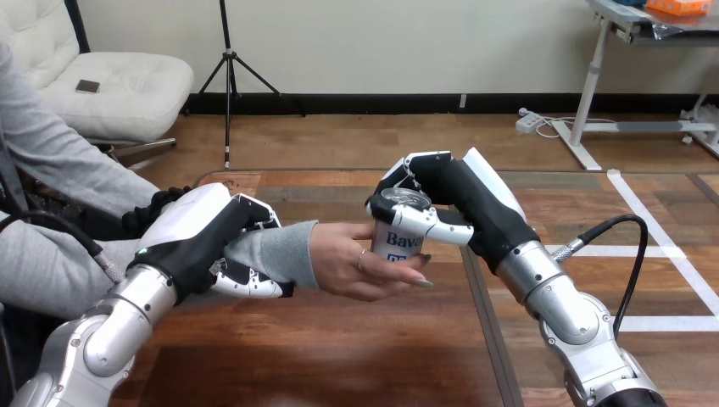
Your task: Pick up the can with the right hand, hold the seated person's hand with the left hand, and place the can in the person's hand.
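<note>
A white can [398, 240] with blue print and a silver top stands upright in the person's hand [365, 263], whose fingers lie under and beside it. My right hand [449, 203] is shut on the can, fingers curled over its top and thumb across its side. My left hand [208, 242] is curled round the person's forearm [275, 253] in its grey sleeve, just behind the wrist, with the thumb beneath it.
The person sits at the left, their arm reaching across the wooden table [339, 356]. A black cable [632, 254] loops off my right forearm at the right.
</note>
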